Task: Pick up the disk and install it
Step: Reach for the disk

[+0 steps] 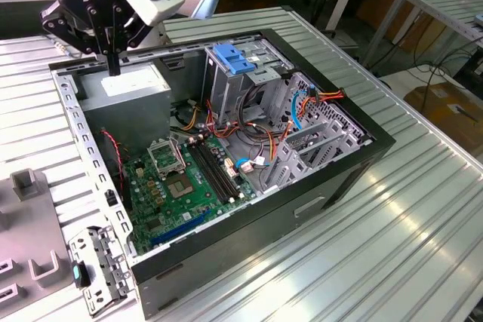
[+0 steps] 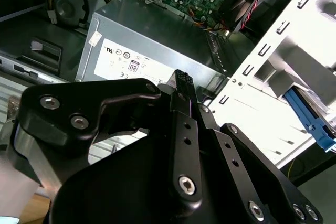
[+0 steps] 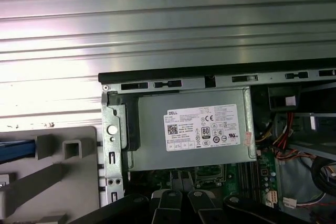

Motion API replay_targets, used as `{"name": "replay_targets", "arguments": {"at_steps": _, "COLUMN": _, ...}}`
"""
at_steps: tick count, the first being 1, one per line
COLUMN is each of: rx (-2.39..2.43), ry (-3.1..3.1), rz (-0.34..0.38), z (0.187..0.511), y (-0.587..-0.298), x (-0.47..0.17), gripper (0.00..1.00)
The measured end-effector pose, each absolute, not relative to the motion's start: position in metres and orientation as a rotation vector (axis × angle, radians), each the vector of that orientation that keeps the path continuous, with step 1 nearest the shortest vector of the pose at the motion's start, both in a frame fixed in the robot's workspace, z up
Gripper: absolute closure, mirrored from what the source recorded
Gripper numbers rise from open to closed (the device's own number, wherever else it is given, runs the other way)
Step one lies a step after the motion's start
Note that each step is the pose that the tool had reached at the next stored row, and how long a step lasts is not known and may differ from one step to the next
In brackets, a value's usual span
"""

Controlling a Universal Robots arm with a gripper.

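My gripper (image 1: 112,65) hangs above the grey power supply box (image 1: 124,88) in the back corner of the open computer case (image 1: 226,148), at the exterior view's left. Its two fingers stand pressed together with nothing between them, as the first wrist view (image 3: 180,178) and the second wrist view (image 2: 182,77) also show. A blue rail that looks like the disk's side (image 3: 16,149) lies on a grey fixture (image 3: 68,150) outside the case wall, and it shows again in the second wrist view (image 2: 310,119). The disk's label is out of view.
Inside the case lie a green motherboard (image 1: 189,179), coloured cables (image 1: 256,133) and a metal drive cage (image 1: 249,81) topped by a blue plastic handle piece (image 1: 230,59). The case stands on a ribbed metal table (image 1: 392,224). A small bracket (image 1: 98,269) lies near the front.
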State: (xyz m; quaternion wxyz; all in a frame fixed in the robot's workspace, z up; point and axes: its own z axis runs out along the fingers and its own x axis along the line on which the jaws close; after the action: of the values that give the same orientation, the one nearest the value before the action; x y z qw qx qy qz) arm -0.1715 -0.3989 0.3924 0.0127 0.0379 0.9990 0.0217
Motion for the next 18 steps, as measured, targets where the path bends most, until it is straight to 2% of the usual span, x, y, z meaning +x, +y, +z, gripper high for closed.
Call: {"name": "replay_targets", "arguments": {"at_steps": 18, "rx": 0.118, "ry": 3.113, "rz": 0.068, "z": 0.3923, "y": -0.3989, "x": -0.1803, "gripper": 0.89}}
